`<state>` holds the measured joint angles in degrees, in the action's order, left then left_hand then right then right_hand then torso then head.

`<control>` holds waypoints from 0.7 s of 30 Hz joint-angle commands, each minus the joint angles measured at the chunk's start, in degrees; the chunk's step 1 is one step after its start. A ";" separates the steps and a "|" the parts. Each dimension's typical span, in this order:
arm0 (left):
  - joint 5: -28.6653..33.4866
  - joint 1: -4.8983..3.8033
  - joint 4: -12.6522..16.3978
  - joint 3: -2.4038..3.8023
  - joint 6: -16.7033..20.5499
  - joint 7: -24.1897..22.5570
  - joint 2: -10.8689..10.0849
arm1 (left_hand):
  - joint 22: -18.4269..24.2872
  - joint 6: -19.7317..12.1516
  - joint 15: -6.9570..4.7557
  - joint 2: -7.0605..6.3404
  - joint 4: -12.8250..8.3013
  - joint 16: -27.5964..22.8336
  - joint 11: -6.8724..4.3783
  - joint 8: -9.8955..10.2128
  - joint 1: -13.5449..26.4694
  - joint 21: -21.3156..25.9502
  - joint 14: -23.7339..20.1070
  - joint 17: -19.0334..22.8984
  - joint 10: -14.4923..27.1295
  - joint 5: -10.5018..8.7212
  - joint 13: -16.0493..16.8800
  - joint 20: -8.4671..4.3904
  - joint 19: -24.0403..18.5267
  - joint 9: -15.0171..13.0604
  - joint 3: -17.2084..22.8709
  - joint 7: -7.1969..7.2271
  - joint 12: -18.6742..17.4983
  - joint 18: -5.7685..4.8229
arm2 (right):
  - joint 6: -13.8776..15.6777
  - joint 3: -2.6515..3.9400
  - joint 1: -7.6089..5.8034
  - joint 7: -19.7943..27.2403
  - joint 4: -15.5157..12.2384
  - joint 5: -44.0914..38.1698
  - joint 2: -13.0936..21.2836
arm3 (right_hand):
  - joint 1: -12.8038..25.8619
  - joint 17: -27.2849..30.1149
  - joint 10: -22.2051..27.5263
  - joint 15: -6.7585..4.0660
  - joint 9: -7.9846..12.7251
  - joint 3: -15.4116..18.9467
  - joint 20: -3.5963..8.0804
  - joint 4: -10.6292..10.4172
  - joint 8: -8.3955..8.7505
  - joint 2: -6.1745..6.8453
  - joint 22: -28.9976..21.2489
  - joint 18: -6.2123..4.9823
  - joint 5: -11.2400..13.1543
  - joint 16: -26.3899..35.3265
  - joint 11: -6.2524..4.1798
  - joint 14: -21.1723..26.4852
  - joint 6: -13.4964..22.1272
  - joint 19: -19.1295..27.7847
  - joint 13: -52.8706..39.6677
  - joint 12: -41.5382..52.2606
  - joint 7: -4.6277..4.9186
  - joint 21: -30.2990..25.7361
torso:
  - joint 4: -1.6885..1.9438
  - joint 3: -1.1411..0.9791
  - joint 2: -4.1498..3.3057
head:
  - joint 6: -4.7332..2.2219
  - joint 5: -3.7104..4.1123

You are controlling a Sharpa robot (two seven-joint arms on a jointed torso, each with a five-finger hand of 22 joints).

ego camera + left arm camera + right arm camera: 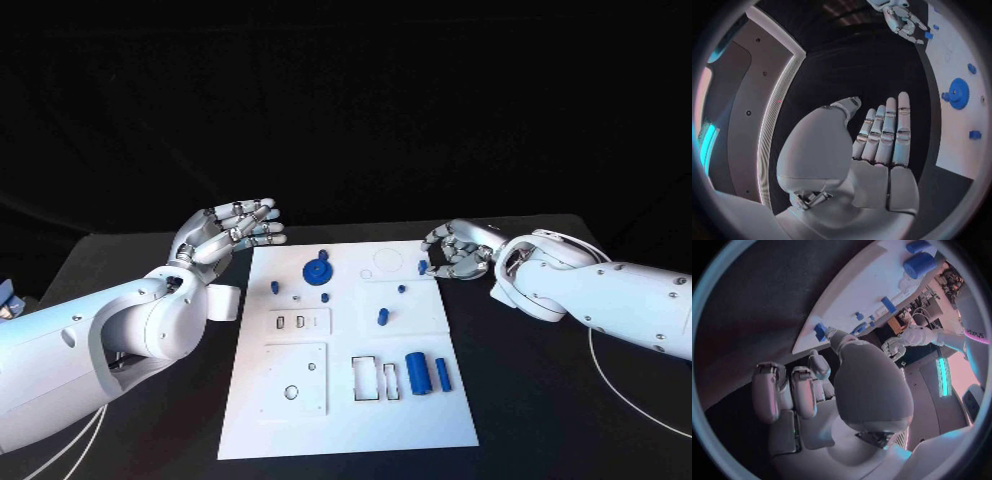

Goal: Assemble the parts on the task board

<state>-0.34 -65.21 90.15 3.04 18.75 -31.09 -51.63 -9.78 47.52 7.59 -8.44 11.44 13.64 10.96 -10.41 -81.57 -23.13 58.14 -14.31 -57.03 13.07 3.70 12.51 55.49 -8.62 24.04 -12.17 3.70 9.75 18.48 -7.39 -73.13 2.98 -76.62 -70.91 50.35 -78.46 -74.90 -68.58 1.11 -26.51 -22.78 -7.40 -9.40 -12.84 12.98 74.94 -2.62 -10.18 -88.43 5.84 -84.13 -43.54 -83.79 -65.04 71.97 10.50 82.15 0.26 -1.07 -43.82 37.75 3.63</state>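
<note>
**Right hand at small blue piece on board's far right edge; left hand idle**

Head view: white task board (346, 400) lies in the middle of the black table (548, 400). Blue parts are scattered on it: gear (312, 272) at the far left, a small peg (382, 317) mid-board, a large cylinder (417, 373) and a slimmer cylinder (441, 374) side by side at the near right. Left hand (234, 229) hovers off the board's far left corner, fingers apart and holding nothing. Right hand (457, 252) sits at the far right edge with fingers curled toward a small blue piece (423, 267); touching or pinching it, cannot tell.

Left wrist view: left hand (879, 135) is flat, fingers straight and together-ish, empty, over bare table beside the board. The gear (959, 93) lies near it on the board. Right hand (903, 20) shows at the far side with a blue piece (928, 35) at its fingertips.

Right wrist view: right hand (804, 390) has fingers curled; the thumb tip meets a blue piece (821, 331) right at the board edge. A real grip is not confirmed. The large cylinder (919, 265) lies well apart.

Handling, as a judgement: the parts look like rigid, light, smooth plastic, so likely slippery and easy to flick off the edge. Best taken by a fingertip pinch across opposite sides; cylinders by their round flanks, the gear by its rim or hub.
</note>
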 commanded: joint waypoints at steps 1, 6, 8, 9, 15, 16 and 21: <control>0.18 -0.05 0.09 0.04 -0.71 -0.29 0.03 | -0.05 -0.27 0.09 -0.18 -0.28 -0.25 0.03 0.23 0.36 -0.21 -0.33 -0.06 0.36 -0.34 -0.06 0.00 -0.28 0.05 0.10 -2.18 -0.10 0.44 | -1.33 -0.02 0.24 -0.35 0.06 -0.80 -0.25 | -0.11 -10.37 -0.19 0.30 -0.17 0.30 -0.10 0.07 -0.41 -0.20 8.65 0.32 0.09 -0.02 -0.26 -4.72 -0.88 -0.21 -0.13 0.41 -0.13 -0.03 | -0.07 -0.07 0.00 | 0.13 -0.10; 0.18 -0.05 0.07 0.04 -0.73 -0.30 0.03 | -0.05 -0.27 0.09 -0.18 -0.28 -0.25 0.03 0.23 0.36 -0.21 -0.33 -0.06 0.36 -0.34 -0.06 0.00 -0.28 0.05 0.10 -2.18 -0.10 0.44 | -1.61 -0.04 0.46 -0.51 0.27 -0.79 -0.48 | -0.07 -10.43 -0.44 0.13 -0.36 0.06 0.03 0.09 -0.90 -0.45 8.78 0.34 0.04 -0.04 -0.46 -4.74 -2.04 -0.31 -0.32 0.58 -0.36 0.06 | -0.05 0.04 0.02 | 0.19 -0.11; 0.18 -0.05 0.05 0.04 -0.72 -0.30 0.02 | -0.05 -0.27 0.09 -0.18 -0.28 -0.25 0.03 0.23 0.36 -0.21 -0.33 -0.06 0.36 -0.34 -0.06 0.00 -0.28 0.05 0.10 -2.18 -0.10 0.44 | -1.76 -0.04 0.52 -0.60 0.42 -0.79 -0.57 | -0.11 -10.43 -0.61 0.08 -0.43 -0.08 0.08 0.13 -1.07 -0.55 8.86 0.37 0.01 -0.04 -0.53 -4.74 -2.42 -0.38 -0.46 0.70 -0.41 0.14 | -0.07 0.00 0.02 | 0.22 -0.13; 0.18 -0.05 0.04 0.04 -0.72 -0.30 0.01 | -0.05 -0.27 0.09 -0.18 -0.28 -0.25 0.03 0.23 0.36 -0.21 -0.33 -0.06 0.36 -0.34 -0.06 0.00 -0.28 0.05 0.10 -2.18 -0.10 0.44 | -1.83 -0.04 0.55 -0.64 0.49 -0.80 -0.63 | -0.11 -10.48 -0.68 0.05 -0.46 -0.14 0.10 0.15 -1.17 -0.59 8.90 0.38 0.00 -0.06 -0.56 -4.75 -2.65 -0.42 -0.51 0.74 -0.44 0.18 | -0.07 0.00 0.02 | 0.22 -0.13; 0.19 -0.05 0.03 0.03 -0.72 -0.30 -0.03 | -0.05 -0.27 0.09 -0.18 -0.28 -0.25 0.03 0.23 0.36 -0.21 -0.33 -0.06 0.36 -0.34 -0.06 0.00 -0.28 0.05 0.10 -2.18 -0.10 0.44 | -1.56 -0.05 0.84 -0.94 0.65 -0.86 -1.00 | -0.17 -10.59 -1.05 -0.16 -0.60 -0.74 0.27 0.22 -1.62 -1.03 8.97 0.39 -0.10 -0.09 -0.80 -4.78 -3.70 -0.48 -0.74 0.95 -0.70 0.21 | -0.14 -0.01 0.07 | 0.36 -0.30; 0.19 -0.05 0.03 0.03 -0.73 -0.30 -0.04 | -0.05 -0.27 0.09 -0.18 -0.28 -0.25 0.03 0.23 0.36 -0.21 -0.33 -0.06 0.36 -0.34 -0.06 0.00 -0.28 0.05 0.10 -2.18 -0.10 0.44 | -1.44 -0.05 0.88 -1.00 0.66 -0.86 -1.06 | -0.19 -10.59 -1.19 -0.19 -0.60 -0.88 0.30 0.23 -1.66 -1.15 9.02 0.41 -0.10 -0.09 -0.84 -4.78 -3.81 -0.52 -0.86 1.04 -0.75 0.26 | -0.14 -0.01 0.07 | 0.36 -0.30; 0.19 -0.05 0.01 0.03 -0.74 -0.27 -0.05 | -0.05 -0.27 0.09 -0.18 -0.28 -0.25 0.03 0.23 0.36 -0.21 -0.33 -0.06 0.36 -0.34 -0.06 0.00 -0.28 0.05 0.10 -2.18 -0.10 0.44 | -1.14 -0.06 0.97 -1.25 0.80 -0.86 -1.34 | -0.04 -10.66 -1.57 -0.40 -0.69 -1.54 0.49 0.13 -2.03 -1.75 9.15 0.44 -0.10 -0.11 -1.09 -4.80 -4.71 -0.63 -1.11 1.26 -1.01 0.36 | -0.02 0.00 0.02 | 0.36 -0.06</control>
<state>-0.30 -65.21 90.09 3.04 18.75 -31.06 -51.73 -9.77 47.52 7.59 -8.44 11.43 13.64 10.96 -10.41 -81.57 -23.13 58.14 -14.31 -57.03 13.07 3.70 12.51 55.49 -8.63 24.05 -12.17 3.70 9.75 17.75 -7.43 -72.24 2.25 -75.85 -71.10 49.09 -78.27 -74.95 -69.72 1.11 -27.12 -24.16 -7.18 -9.33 -14.61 11.74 74.92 -2.62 -10.18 -88.43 4.71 -84.13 -48.10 -84.01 -66.11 73.03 9.44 82.15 0.16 -1.08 -43.77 38.14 3.41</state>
